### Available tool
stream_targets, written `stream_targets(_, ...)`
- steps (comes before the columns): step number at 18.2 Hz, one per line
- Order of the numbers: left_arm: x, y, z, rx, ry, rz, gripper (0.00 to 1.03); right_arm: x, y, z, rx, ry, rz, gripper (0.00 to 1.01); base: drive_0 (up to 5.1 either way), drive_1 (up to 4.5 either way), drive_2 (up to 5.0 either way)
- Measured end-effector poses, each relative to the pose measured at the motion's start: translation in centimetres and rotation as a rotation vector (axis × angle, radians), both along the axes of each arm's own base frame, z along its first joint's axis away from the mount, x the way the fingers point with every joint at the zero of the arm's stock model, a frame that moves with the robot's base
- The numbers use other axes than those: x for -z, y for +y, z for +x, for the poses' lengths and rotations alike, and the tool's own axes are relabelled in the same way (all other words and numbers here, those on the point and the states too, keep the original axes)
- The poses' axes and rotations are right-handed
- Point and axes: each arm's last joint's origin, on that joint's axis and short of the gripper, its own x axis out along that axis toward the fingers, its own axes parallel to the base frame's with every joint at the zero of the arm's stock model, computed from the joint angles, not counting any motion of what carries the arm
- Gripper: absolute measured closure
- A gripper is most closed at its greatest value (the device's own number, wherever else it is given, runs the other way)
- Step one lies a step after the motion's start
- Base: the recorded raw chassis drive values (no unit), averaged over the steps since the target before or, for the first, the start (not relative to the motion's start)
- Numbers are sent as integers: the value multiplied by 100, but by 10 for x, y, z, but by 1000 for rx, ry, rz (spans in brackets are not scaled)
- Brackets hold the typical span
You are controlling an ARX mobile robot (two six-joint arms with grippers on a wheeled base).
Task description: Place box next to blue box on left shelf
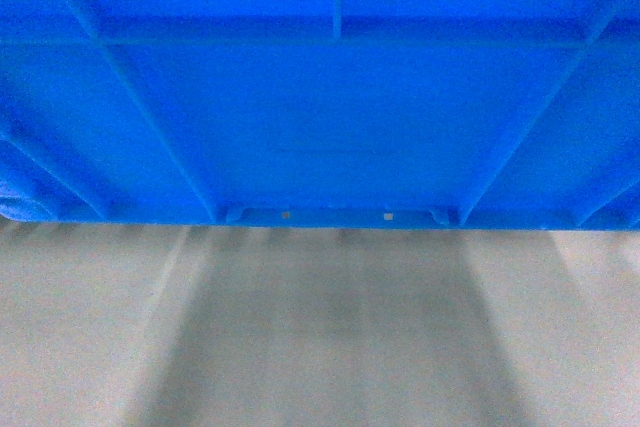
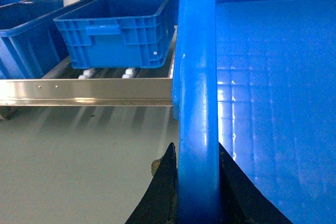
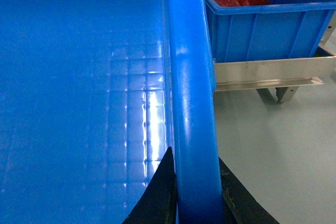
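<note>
The left end effector [image 2: 197,182] and right end effector [image 3: 195,192] each clamp a thick rim of the large bright blue ribbed plastic crate [image 1: 320,97], held above the grey floor [image 1: 320,347].

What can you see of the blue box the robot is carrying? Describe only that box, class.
The box is a bright blue crate of glossy plastic. Its outer wall, with raised vertical and diagonal ribs and two small notches at the base, fills the head view above the grey floor. Inside it is empty, with a faint grid on the bottom. The left gripper and right gripper each clamp its thick rounded rim on opposite sides.
</note>
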Motion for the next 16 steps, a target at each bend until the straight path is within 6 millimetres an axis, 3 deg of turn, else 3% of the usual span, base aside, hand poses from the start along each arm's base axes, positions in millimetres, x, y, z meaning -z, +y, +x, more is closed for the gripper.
stream_targets(16, 0, 0, 0, -1, -3, -1, 91, -1, 0, 0, 0, -4, 1, 91, 0, 0, 0)
